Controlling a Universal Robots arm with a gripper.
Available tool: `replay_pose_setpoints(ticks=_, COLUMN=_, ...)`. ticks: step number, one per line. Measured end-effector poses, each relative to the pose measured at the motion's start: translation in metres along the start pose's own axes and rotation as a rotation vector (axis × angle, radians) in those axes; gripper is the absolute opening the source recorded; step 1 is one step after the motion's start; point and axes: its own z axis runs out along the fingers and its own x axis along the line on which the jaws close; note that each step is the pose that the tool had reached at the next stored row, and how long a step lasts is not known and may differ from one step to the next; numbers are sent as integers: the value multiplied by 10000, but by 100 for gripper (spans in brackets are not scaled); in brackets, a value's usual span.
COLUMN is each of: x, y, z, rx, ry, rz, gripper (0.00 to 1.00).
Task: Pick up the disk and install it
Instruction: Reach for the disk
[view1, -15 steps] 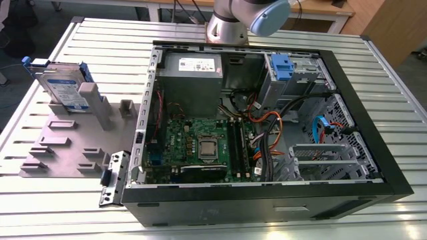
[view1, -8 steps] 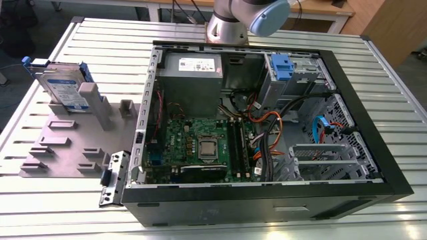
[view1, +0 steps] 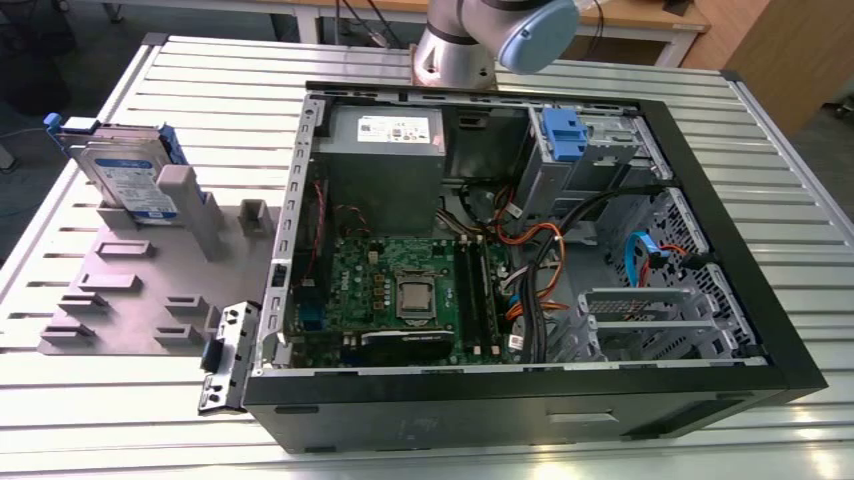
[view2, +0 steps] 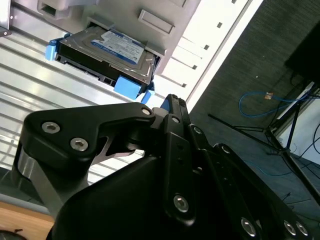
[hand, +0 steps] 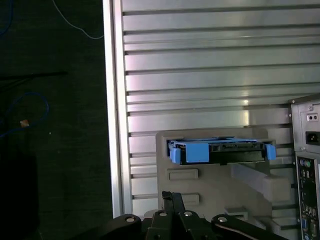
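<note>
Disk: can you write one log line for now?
disk: standing in grey holder | gripper: apart from disk, holding nothing | install: not done

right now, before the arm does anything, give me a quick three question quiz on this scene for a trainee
1. True or false: the disk is already installed in the computer case.
2. What is the disk standing in? A) the grey fixture B) the motherboard C) the power supply
3. Fill in: in the exterior view, the disk is on the case's ___ side.

Key: 1 false; 2 A; 3 left
</note>
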Motion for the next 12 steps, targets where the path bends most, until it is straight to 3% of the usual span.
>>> replay_pose_setpoints(ticks=12, x=230, y=-18, z=-7, rx=0, ry=-5, rz=-1, gripper=11)
